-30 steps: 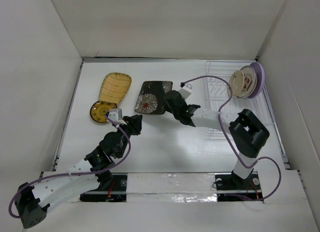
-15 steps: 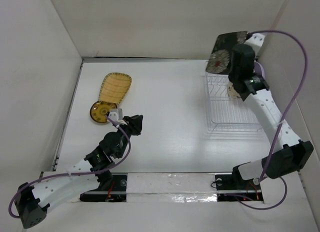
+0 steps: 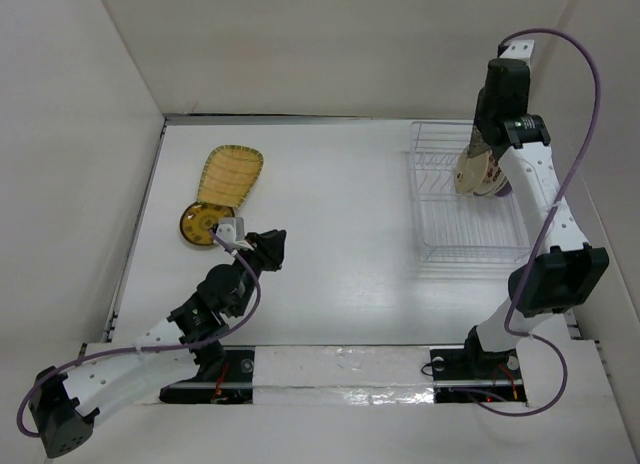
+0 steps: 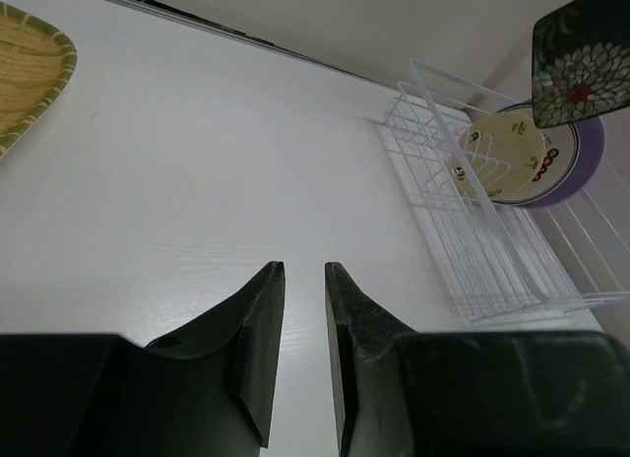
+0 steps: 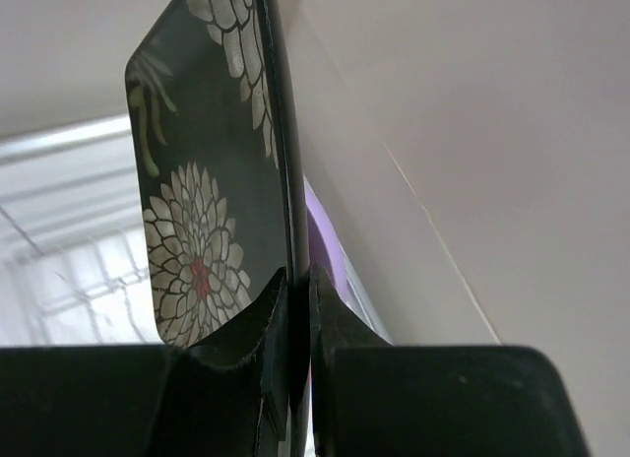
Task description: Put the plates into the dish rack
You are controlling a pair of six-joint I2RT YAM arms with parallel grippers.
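My right gripper (image 3: 483, 142) (image 5: 295, 275) is shut on the edge of the black rectangular plate with white flowers (image 5: 202, 171). It holds the plate on edge above the far right end of the white wire dish rack (image 3: 450, 219). The left wrist view shows this plate (image 4: 583, 53) hanging over the rack (image 4: 472, 240). A cream red-flowered plate (image 3: 478, 172) (image 4: 507, 162) and a lavender plate (image 4: 581, 171) (image 5: 320, 245) stand in the rack. The yellow woven plate (image 3: 230, 176) and brown-gold round plate (image 3: 203, 224) lie at the left. My left gripper (image 3: 272, 246) (image 4: 303, 270) is open and empty, well above the table.
White walls close in the table at the back and on both sides. The right wall stands close behind the rack. The yellow plate's edge shows at the left of the left wrist view (image 4: 30, 83).
My right arm lifted the black plate from the table's middle, swung it to the rack's far right end, and turned it on edge. The left arm has not moved.
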